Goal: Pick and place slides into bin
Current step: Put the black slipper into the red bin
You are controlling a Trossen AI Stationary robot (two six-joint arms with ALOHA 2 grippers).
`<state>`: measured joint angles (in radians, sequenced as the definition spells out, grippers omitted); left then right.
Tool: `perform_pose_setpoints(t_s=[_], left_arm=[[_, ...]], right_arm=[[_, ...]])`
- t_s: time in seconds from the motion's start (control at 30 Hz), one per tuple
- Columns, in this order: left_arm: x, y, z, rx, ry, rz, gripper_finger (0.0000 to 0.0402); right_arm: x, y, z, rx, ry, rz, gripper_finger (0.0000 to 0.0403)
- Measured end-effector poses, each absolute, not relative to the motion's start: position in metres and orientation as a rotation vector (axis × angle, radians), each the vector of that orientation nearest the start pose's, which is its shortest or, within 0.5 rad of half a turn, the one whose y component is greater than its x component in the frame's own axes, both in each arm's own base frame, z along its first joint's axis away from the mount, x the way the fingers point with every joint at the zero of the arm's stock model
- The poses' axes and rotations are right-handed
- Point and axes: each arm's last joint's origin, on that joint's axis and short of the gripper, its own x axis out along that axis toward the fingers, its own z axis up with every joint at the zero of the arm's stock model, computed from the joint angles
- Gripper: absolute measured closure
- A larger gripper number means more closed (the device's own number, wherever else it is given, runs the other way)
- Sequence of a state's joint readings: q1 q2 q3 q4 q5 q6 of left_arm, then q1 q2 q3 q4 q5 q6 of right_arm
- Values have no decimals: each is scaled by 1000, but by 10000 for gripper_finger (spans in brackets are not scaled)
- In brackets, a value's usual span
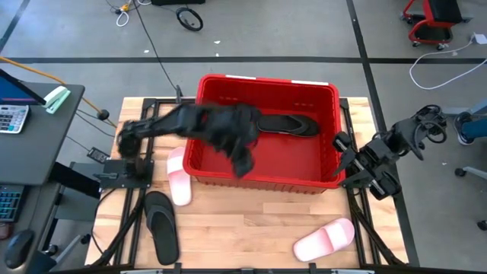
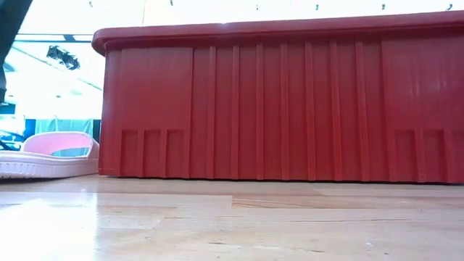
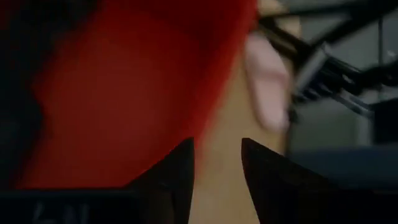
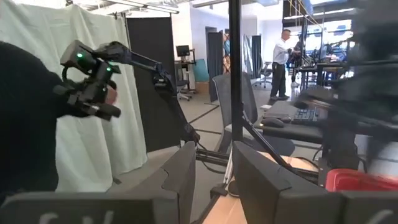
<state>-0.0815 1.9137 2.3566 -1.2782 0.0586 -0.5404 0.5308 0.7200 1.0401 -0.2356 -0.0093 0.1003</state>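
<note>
Left pincer point(image 1: 242, 164) hangs over the left half of the red bin point(image 1: 228, 179), blurred, and its fingers point(image 3: 177, 171) stand a little apart with nothing between them: released. The bin sits on the wooden worktop point(image 1: 251, 228) toward the far edge, about midway between the side edges. Inside it, against the far wall, lies one black slide point(image 1: 288, 125). Outside, a pink slide point(image 1: 179, 176) lies just beside the bin's left wall, near its front corner; the low view shows it flat on the wood next to the ribbed red wall. Another black slide point(image 1: 161, 227) lies nearer the front-left corner of the worktop. A second pink slide point(image 1: 325, 238) rests toward the front-right corner. Right pincer point(image 1: 344, 161) waits at the right edge beside the bin, fingers point(image 4: 186, 180) slightly parted, empty.
</note>
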Motion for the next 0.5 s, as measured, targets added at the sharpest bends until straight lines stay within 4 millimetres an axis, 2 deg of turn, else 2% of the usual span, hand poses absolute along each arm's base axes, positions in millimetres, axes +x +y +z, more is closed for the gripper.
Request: perform_pose_setpoints(t_s=[0.1,0.2,0.3,0.5], left_arm=[[353,-80,439,-647,937,102,271],[339,-124,430,-764,1029,179,268],[324,-164,419,-865,1059,346,255],[296,-235,382,-1199,962,767,234]], right_arm=[[113,67,420,91,-63,542,290],[113,67,420,64,-69,541,290],[113,67,419,63,-68,541,290],[113,67,420,6,-91,538,290]])
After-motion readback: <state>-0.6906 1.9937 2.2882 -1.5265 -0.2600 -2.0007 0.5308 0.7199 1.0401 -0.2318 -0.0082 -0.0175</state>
